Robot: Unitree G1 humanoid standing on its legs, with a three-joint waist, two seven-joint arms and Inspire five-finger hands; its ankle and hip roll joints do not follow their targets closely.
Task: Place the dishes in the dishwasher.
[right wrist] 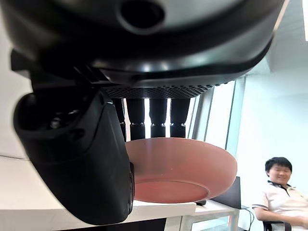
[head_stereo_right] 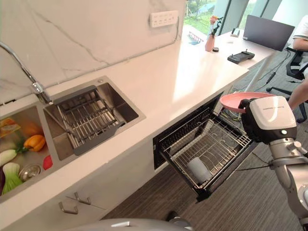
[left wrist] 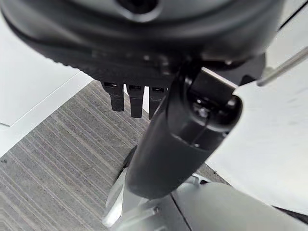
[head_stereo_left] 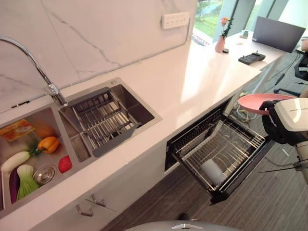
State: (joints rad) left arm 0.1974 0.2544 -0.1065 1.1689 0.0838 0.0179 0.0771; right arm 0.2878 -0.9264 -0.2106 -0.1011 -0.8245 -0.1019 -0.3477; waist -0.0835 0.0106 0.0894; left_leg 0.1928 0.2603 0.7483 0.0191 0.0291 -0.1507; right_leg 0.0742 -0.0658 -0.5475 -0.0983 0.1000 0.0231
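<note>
Nearest the head camera, the white countertop (head_stereo_left: 159, 96) runs diagonally, with a steel sink (head_stereo_left: 72, 130) set into it. One sink basin holds a wire rack (head_stereo_left: 103, 120); the other holds vegetables (head_stereo_left: 29, 159). Below the counter edge, the dishwasher drawer (head_stereo_left: 219, 156) stands pulled out, and a pale cup (head_stereo_left: 211, 171) lies in its wire basket. At the right side of the left eye view, the right hand (head_stereo_left: 274, 122) is raised beside the drawer, level with the counter edge, and holds the pink bowl (head_stereo_left: 262, 102) upright above the drawer's far corner.

Right eye view: the same hand (head_stereo_right: 257, 122) shows its white back cover facing the camera, forearm rising from below, with the bowl (head_stereo_right: 240, 100) projecting toward the counter.

Left wrist view: the left hand (left wrist: 159, 86) hangs over grey striped flooring (left wrist: 53, 168), fingers (left wrist: 130, 98) pointing down and relaxed, thumb extended, holding nothing.

Right wrist view: fingers (right wrist: 156, 118) curl over the bowl's (right wrist: 183, 168) rim while the thumb (right wrist: 82, 159) presses the near side, gripping it. A seated person (right wrist: 279, 197) shows behind.
</note>
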